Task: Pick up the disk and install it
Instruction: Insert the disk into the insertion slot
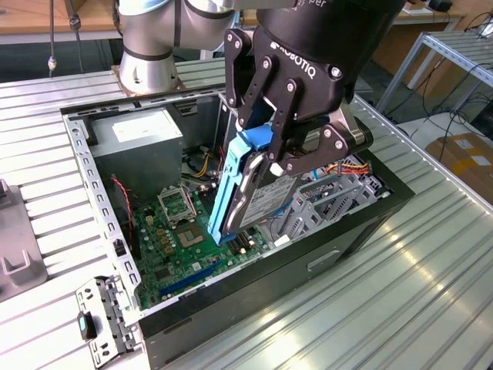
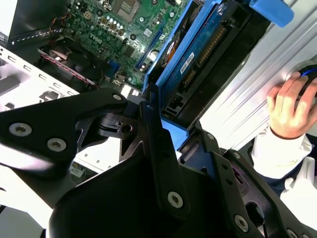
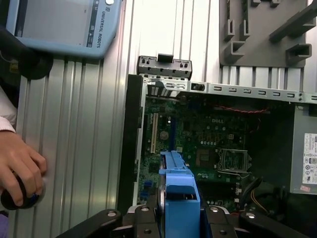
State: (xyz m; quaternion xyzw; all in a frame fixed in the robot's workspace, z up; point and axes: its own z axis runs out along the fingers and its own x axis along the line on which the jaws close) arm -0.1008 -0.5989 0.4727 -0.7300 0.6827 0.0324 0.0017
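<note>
Grips disk (image 1: 250,202) on edge in gripper (image 1: 268,158), long axis pitched steeply down into open case (image 1: 254,297), lower end beside drive cage (image 1: 337,199).

Disk (image 1: 235,193), pinched in the gripper (image 1: 269,158), hangs tilted over the open case (image 1: 254,297), right above the motherboard (image 1: 173,239) on the case floor. Power supply (image 1: 146,135) sits in the case's corner nearest the arm base (image 1: 146,69). A person's hand (image 3: 22,171) is out on the table (image 3: 89,148) beside the case.
</note>
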